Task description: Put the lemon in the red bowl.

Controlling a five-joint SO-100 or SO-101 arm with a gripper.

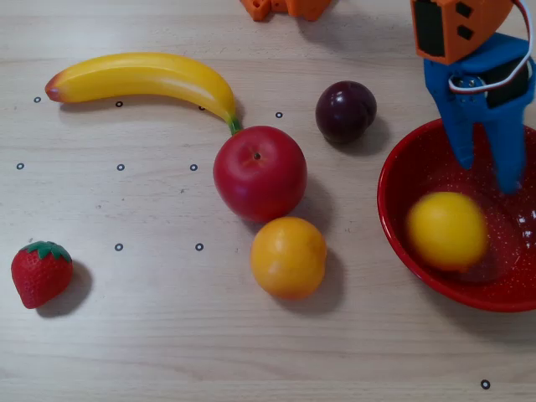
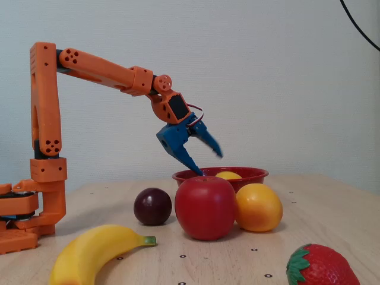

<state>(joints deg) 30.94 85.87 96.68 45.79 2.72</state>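
The lemon (image 1: pixel 446 229) is a bright-yellow fruit that lies inside the red bowl (image 1: pixel 402 172), a glossy speckled bowl at the right edge of the overhead view. In the fixed view only the lemon's top (image 2: pixel 228 175) shows above the bowl's rim (image 2: pixel 254 173). My blue gripper (image 1: pixel 487 172) hangs over the far side of the bowl with its two fingers spread apart and nothing between them. In the fixed view the gripper (image 2: pixel 208 163) is just above the bowl's left rim, clear of the lemon.
A red apple (image 1: pixel 260 172), an orange fruit (image 1: pixel 288 257) and a dark plum (image 1: pixel 345 110) lie left of the bowl. A banana (image 1: pixel 142 77) lies at the back left, a strawberry (image 1: pixel 41 273) at the front left. The arm's orange base (image 2: pixel 35 196) stands at the left in the fixed view.
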